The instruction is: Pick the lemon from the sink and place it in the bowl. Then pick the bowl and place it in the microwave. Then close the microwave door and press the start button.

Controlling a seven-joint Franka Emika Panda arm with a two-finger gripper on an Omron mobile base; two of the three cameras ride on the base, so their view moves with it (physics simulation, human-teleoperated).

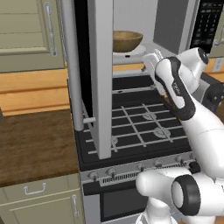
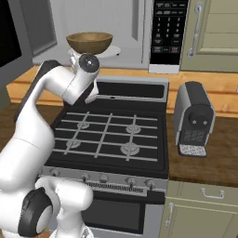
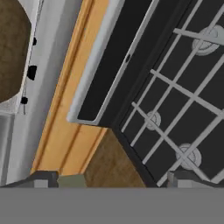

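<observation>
Bowl (image 1: 127,41): seated inside the microwave (image 2: 139,32), at 12 o'clock above the stove (image 2: 111,135).
End effector (image 3: 112,179): fingers spread, holding nothing.
Microwave door (image 1: 99,74): swung open; judged next to close.

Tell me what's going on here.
The bowl already sits on the turntable inside the microwave, above the stove. The microwave door stands wide open. The robot's end effector is open and empty, below the microwave's opening over the stove's back edge. Closing the door and pressing start are not yet done.
</observation>
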